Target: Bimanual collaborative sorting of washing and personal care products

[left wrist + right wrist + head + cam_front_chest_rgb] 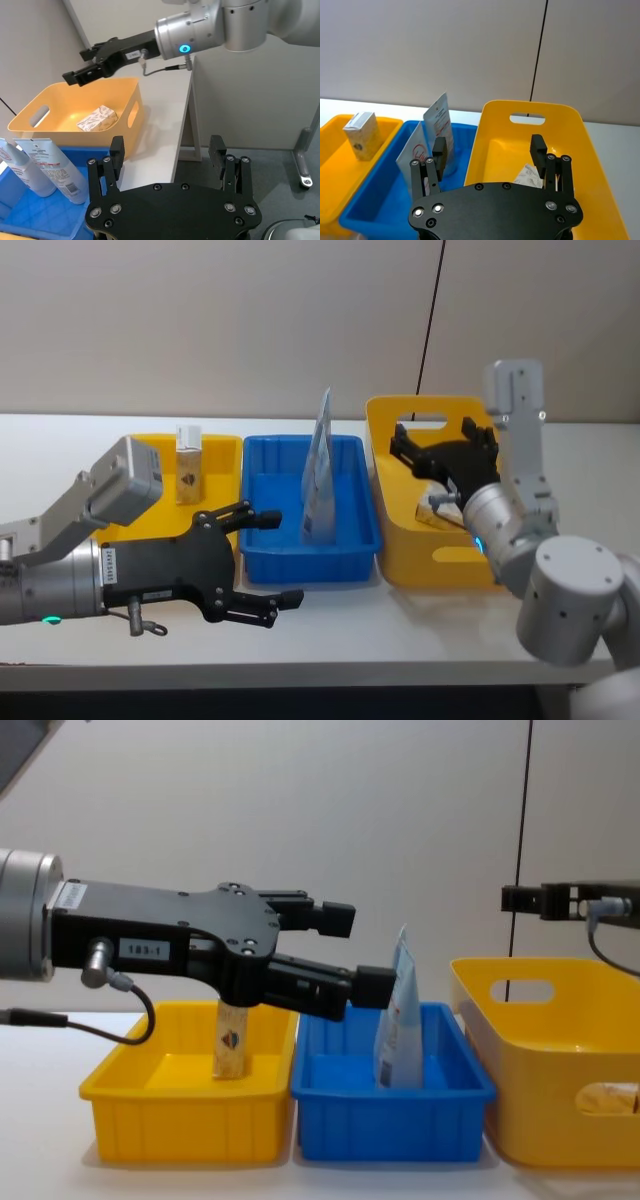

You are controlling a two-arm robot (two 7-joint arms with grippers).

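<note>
Quick status from my end. Three bins sit in a row on the table (400, 625): the yellow tray (228, 446) toward the left edge, the blue tray (350, 552) in the middle, and the handled yellow basket (400, 555) toward the right edge.

The slim beige carton (188, 464) stands upright around the middle of the yellow tray, long axis vertical, with the dark emblem facing the front. The light-blue pouch (320, 475) stands on its bottom edge around the middle of the blue tray, long axis straight up and its thin edge toward me. From the wrist cams it looks like two flat packs leaning together, but I can't say for sure. The marbled pack (97, 119) lies flat on the basket floor, its long side running roughly left to right, a bit skewed.

The left gripper (285, 558) hovers above the table's front edge by the blue tray's front-left corner. It points toward the right, fingers spread wide with nothing in them. The right gripper (437, 443) hangs over the basket above the marbled pack, fingers also apart and holding nothing.
</note>
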